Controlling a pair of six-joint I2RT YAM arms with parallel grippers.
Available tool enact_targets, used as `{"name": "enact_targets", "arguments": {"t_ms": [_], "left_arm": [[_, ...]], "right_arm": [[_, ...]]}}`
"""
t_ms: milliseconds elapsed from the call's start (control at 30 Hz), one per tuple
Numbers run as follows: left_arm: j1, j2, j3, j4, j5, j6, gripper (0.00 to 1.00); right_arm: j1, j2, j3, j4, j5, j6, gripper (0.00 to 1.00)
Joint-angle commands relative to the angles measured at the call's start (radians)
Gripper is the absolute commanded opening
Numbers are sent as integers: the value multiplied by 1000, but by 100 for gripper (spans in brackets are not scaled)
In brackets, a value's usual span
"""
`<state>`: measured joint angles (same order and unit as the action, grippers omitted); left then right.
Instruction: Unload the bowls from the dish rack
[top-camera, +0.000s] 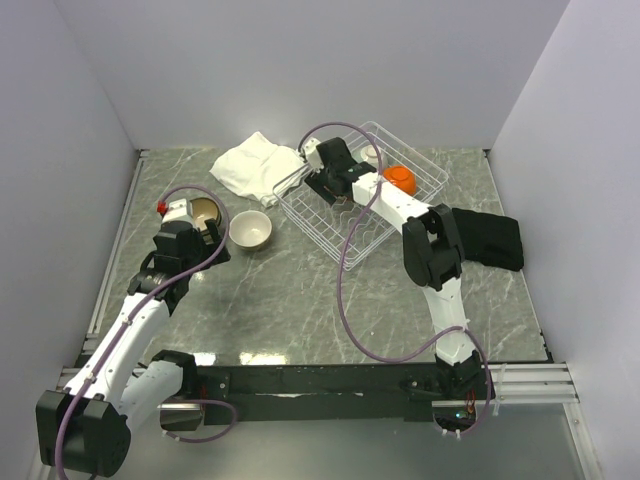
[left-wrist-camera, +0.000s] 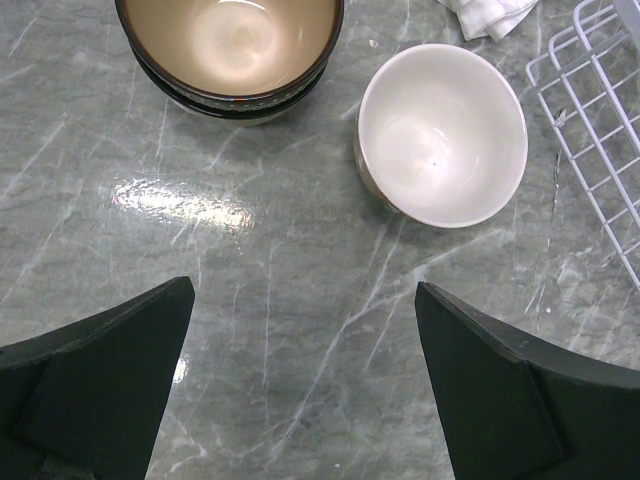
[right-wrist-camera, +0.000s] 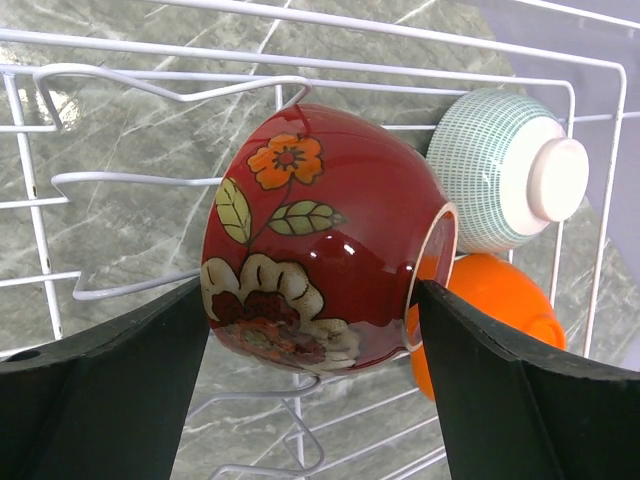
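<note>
The white wire dish rack (top-camera: 345, 262) stands at the back centre. In the right wrist view a red flowered bowl (right-wrist-camera: 320, 230) lies on its side in the rack (right-wrist-camera: 400, 80), with a green-patterned bowl (right-wrist-camera: 490, 170) and an orange bowl (right-wrist-camera: 490, 300) behind it. My right gripper (right-wrist-camera: 312, 288) is shut on the red bowl, one finger at its base and one at its rim. The gripper (top-camera: 325, 185) reaches into the rack's left end. My left gripper (left-wrist-camera: 305, 288) is open and empty above the table, near a white bowl (left-wrist-camera: 442, 135) and a stack of brown bowls (left-wrist-camera: 230, 45).
The white bowl (top-camera: 250, 230) and the brown stack (top-camera: 205, 210) sit left of the rack. A folded white cloth (top-camera: 255, 165) lies behind them. A black cloth (top-camera: 490, 240) lies right of the rack. The rack's corner (left-wrist-camera: 583, 150) shows at the right of the left wrist view.
</note>
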<state>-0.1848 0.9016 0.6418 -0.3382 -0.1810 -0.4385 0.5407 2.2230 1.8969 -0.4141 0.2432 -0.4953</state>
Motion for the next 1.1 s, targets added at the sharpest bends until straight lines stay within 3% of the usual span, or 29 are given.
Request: {"name": "enact_targets", "arguments": {"t_ms": [0,633,1067], "left_arm": [[-2,0,29,18,-9,6,99],[-1,-3,32,18,-12,3,99],[-1,-9,33,19,-5,1,99]], "right_arm": [[8,-37,8,-20,2,-15,61],[8,-178,-61,6,42,-6,35],[-16,-275,-101,40,7,110,16]]}}
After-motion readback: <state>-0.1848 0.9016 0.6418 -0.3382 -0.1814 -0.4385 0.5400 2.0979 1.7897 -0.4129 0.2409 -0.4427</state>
